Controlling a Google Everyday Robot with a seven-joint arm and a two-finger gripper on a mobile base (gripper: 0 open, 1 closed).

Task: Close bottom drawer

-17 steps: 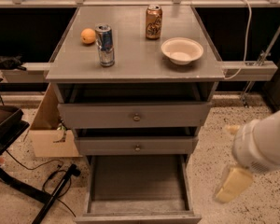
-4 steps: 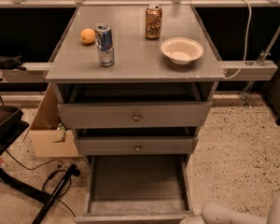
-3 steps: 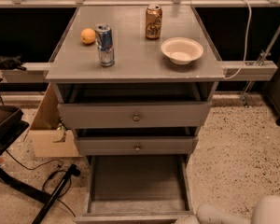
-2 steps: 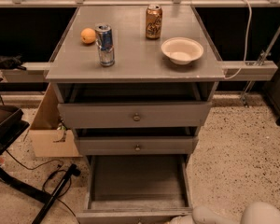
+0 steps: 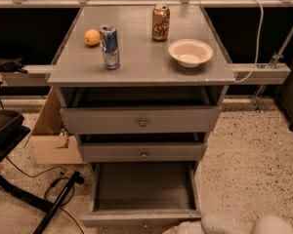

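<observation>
Speckled floor, grey cabinet: bottom drawer pulled out, tool at btm edge by its front, state can't tell.

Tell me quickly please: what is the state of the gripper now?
Gripper: state cannot be told. It sits at the lower edge of the view, just in front of the open bottom drawer.

The bottom drawer stands open; gripper seemingly just beside its front.
</observation>
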